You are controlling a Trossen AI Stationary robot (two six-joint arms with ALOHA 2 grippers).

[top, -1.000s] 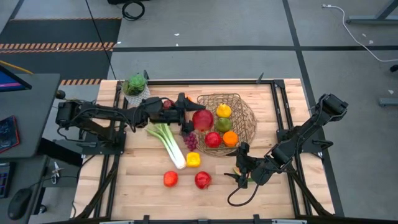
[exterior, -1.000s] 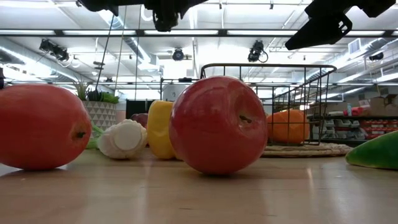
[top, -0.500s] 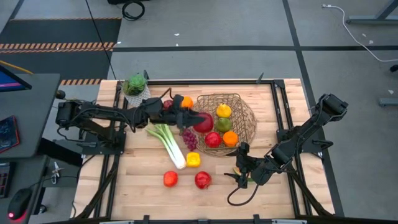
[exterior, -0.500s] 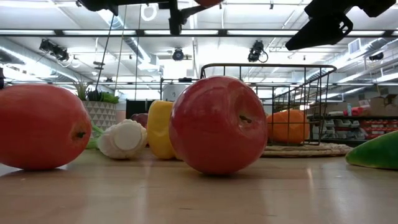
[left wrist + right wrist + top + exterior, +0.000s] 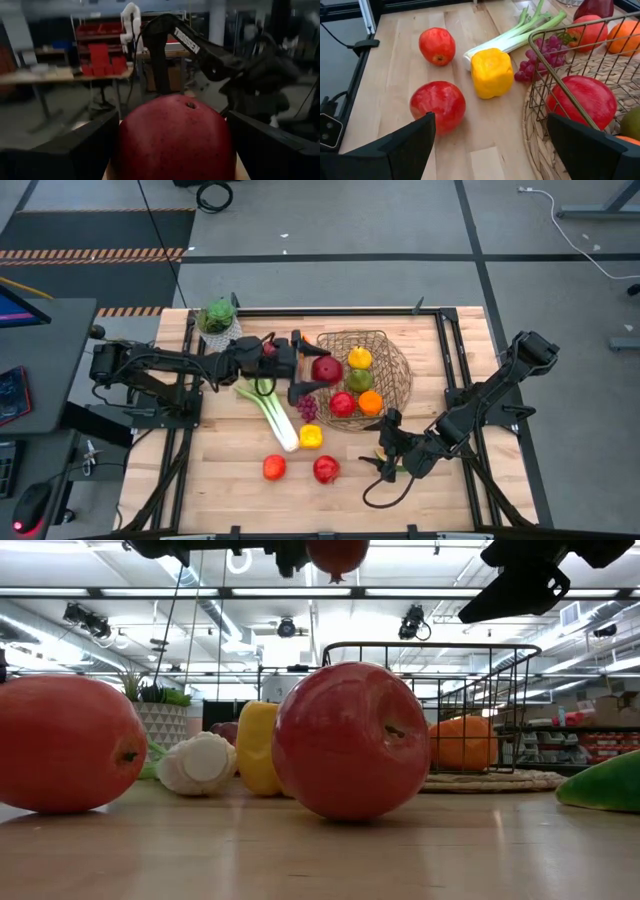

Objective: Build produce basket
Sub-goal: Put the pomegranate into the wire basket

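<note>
The left hand (image 5: 310, 370) grips a dark red pomegranate (image 5: 325, 369) between wide-set fingers, raised over the left rim of the basket (image 5: 395, 385). Leek (image 5: 270, 410), grapes (image 5: 306, 408), yellow pepper (image 5: 311, 437), a red apple and a tomato lie on the counter (image 5: 225, 480) beside it. The basket holds several fruits. The right hand (image 5: 392, 460) hangs open near the counter's front right, empty.

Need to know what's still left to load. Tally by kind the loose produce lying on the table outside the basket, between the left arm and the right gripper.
Red apple: 1
Tomato: 1
Yellow pepper: 1
Grapes: 1
Leek: 1
Total: 5
</note>
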